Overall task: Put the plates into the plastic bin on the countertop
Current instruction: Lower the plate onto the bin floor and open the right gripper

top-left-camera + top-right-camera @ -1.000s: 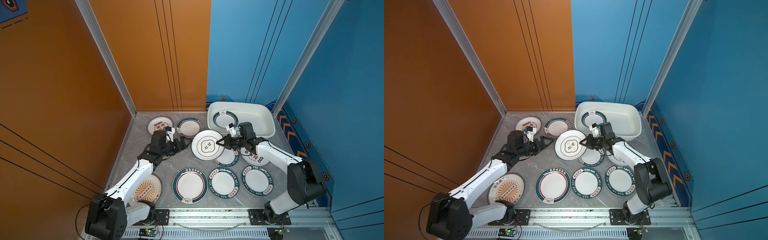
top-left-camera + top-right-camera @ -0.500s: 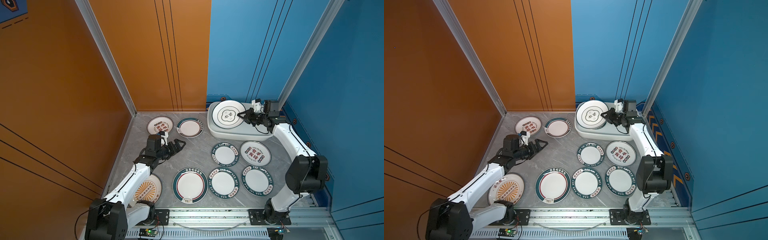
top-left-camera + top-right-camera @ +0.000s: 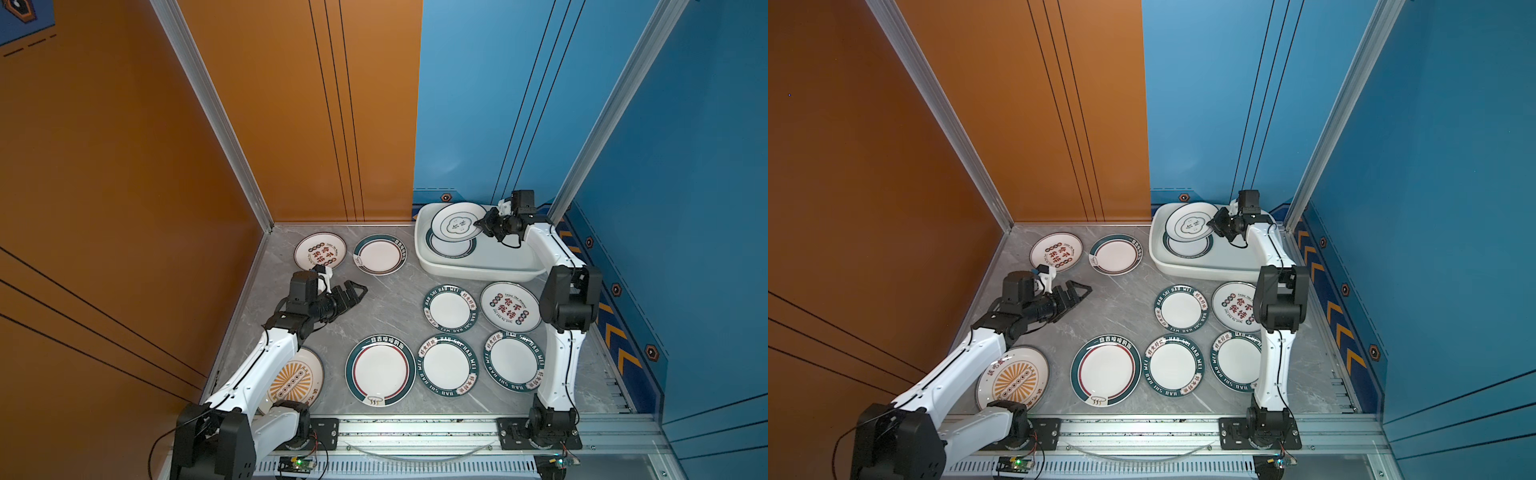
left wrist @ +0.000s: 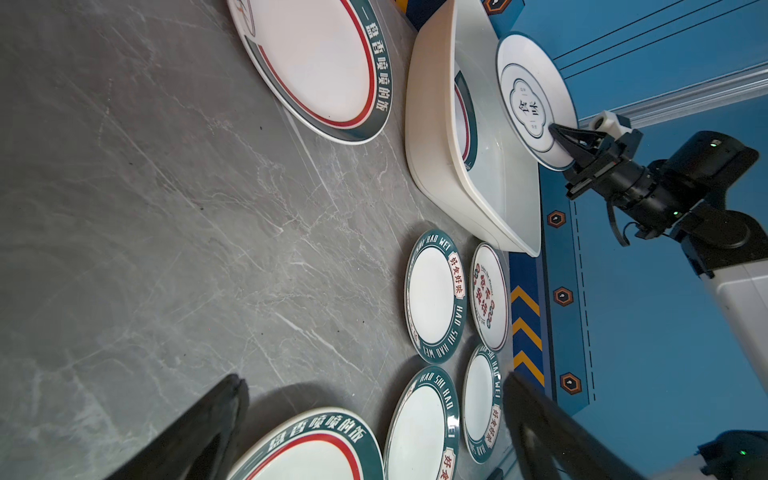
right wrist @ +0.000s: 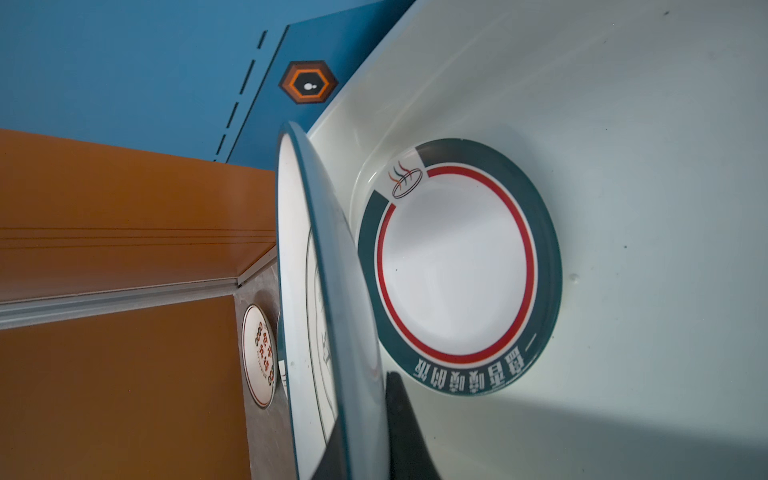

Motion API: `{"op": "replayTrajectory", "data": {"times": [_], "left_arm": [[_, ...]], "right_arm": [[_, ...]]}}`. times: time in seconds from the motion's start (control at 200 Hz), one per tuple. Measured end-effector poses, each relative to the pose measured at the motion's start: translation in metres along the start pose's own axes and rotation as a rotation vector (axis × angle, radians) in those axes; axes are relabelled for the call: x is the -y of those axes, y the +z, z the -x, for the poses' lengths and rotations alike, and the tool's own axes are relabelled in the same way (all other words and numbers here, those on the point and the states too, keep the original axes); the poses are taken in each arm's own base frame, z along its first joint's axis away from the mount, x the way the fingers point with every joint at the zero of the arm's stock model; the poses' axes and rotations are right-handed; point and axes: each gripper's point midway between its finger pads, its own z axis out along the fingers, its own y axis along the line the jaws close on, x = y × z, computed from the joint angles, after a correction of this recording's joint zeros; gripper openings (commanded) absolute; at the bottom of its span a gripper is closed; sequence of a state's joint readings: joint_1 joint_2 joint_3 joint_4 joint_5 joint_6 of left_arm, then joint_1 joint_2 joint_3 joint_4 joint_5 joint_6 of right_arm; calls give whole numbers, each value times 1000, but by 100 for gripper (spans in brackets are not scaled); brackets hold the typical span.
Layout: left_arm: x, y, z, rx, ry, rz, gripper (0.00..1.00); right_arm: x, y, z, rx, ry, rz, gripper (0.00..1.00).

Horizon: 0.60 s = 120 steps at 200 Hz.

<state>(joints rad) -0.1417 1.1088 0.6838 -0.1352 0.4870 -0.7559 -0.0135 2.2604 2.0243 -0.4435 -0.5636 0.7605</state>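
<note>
The white plastic bin (image 3: pixel 478 268) (image 3: pixel 1204 272) stands at the back right of the grey countertop (image 3: pixel 386 305). My right gripper (image 3: pixel 480 224) (image 3: pixel 1213 223) (image 5: pixel 361 432) is shut on the rim of a flower-outline plate (image 3: pixel 455 222) (image 3: pixel 1190 224) (image 5: pixel 299 332). It holds the plate tilted over the bin's left end. Below it a green-rimmed plate (image 3: pixel 451 249) (image 5: pixel 457 266) lies flat on the bin floor. My left gripper (image 3: pixel 353 291) (image 3: pixel 1077 291) (image 4: pixel 374 390) hovers open and empty over bare countertop at the left. Several more plates lie flat on the countertop.
At the back left lie a red-character plate (image 3: pixel 320 251) and a green-rimmed one (image 3: pixel 379 254). A sunburst plate (image 3: pixel 295 380) sits partly under my left arm. A large green plate (image 3: pixel 380 371) and several smaller ones (image 3: pixel 450 308) fill the front right. Walls close three sides.
My right gripper carried the flower-outline plate from the middle of the countertop back over the bin's left end. My left gripper drew back to the left, still open.
</note>
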Motion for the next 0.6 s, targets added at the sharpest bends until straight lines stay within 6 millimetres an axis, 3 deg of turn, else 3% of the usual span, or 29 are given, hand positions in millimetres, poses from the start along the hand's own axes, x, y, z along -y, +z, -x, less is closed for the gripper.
{"op": "replayTrajectory", "data": {"times": [0.24,0.601], "left_arm": [[-7,-4,0,7,-15,13,98],[-12,-6,4,15,-31,18,98]], "right_arm": [[32,38,6,-15,51,-74,0],[56,57,-14,-64,81,-144,0]]}}
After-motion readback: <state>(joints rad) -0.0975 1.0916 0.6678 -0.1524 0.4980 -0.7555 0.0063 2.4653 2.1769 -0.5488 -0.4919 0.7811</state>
